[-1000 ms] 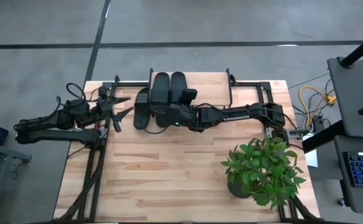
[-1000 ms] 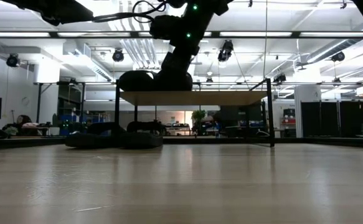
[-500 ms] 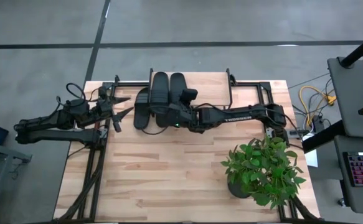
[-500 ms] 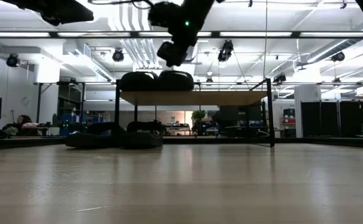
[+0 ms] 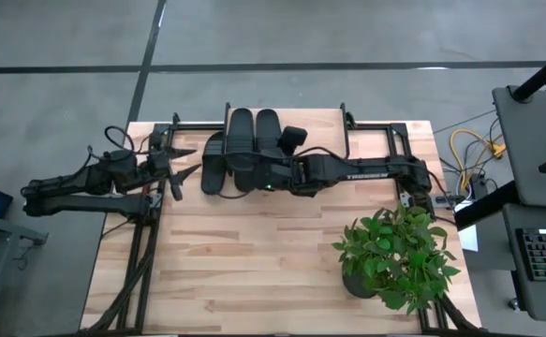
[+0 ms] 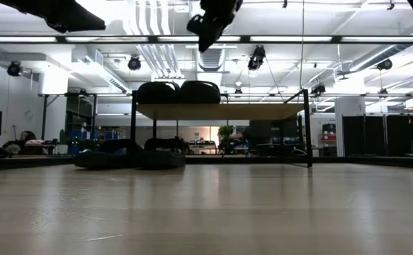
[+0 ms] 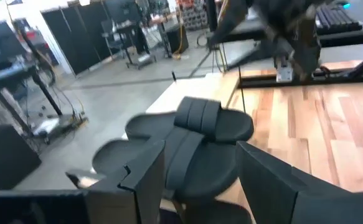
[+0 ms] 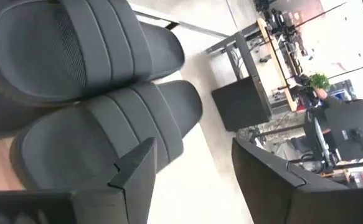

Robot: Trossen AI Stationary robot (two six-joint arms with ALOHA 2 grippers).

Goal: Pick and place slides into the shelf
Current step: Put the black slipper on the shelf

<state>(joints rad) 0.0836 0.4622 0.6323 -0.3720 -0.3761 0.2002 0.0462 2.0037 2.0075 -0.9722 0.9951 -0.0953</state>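
The shelf (image 5: 315, 126) stands at the table's far edge, its light wood top on a thin black frame (image 6: 220, 111). Two black slides (image 5: 254, 133) lie side by side on its top's left end (image 6: 178, 92), (image 8: 94, 93). Two more slides (image 5: 213, 168) rest on the table at the shelf's left end (image 6: 128, 159). My right gripper (image 5: 289, 140) hovers open above the top pair (image 6: 210, 21), (image 8: 193, 180). My left gripper (image 5: 177, 161) waits open to the left of the shelf (image 7: 200, 180), facing the slides (image 7: 193, 134).
A potted plant (image 5: 394, 253) stands near the table's right near corner. Bare wood (image 5: 254, 253) fills the middle and near part of the table. The right half of the shelf top is bare. Cables and a desk (image 5: 535, 140) lie beyond the right edge.
My right gripper has risen from the right-hand slide on the shelf top, climbing well above it and drifting slightly toward the table's right. That slide stays on the shelf beside the other one. The left arm has kept still.
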